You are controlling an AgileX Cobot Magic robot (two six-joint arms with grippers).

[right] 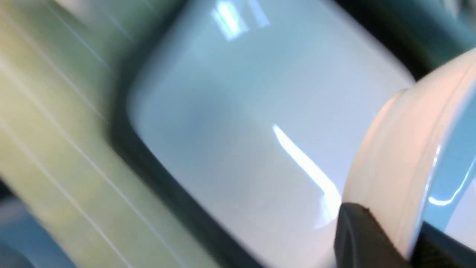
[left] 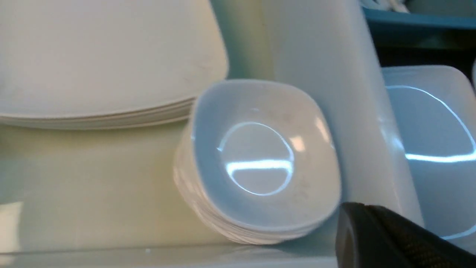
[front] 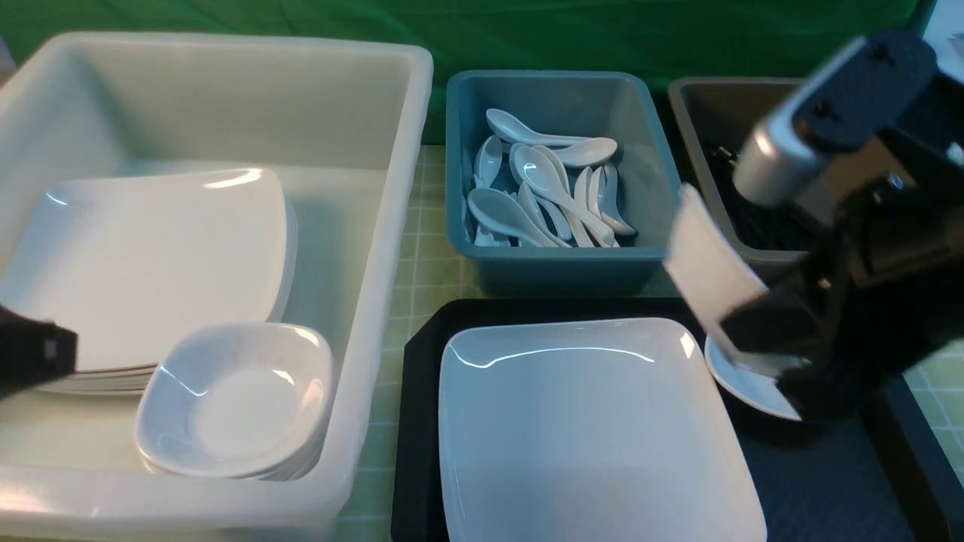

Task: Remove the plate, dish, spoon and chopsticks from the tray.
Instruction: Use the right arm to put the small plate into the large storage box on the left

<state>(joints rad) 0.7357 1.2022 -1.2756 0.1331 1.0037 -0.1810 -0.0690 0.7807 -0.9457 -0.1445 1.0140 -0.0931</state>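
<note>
Plate (front: 595, 429) sits flat on the black tray (front: 418, 421), just left of the right gripper (front: 761, 357), which is clamped on the rim of a small dish (front: 742, 384) well above the tray floor. Past that gripper is a blue tub (front: 557, 275) full of white soup spoons (front: 542, 188), and a grey tub (front: 693, 113) behind it holds dark stuff I can't make out. The left gripper (front: 30, 354) is over the white tub (front: 392, 226), beside a stack of big plates (front: 151, 263) and a stack of little dishes (front: 233, 399). It's shut.
</note>
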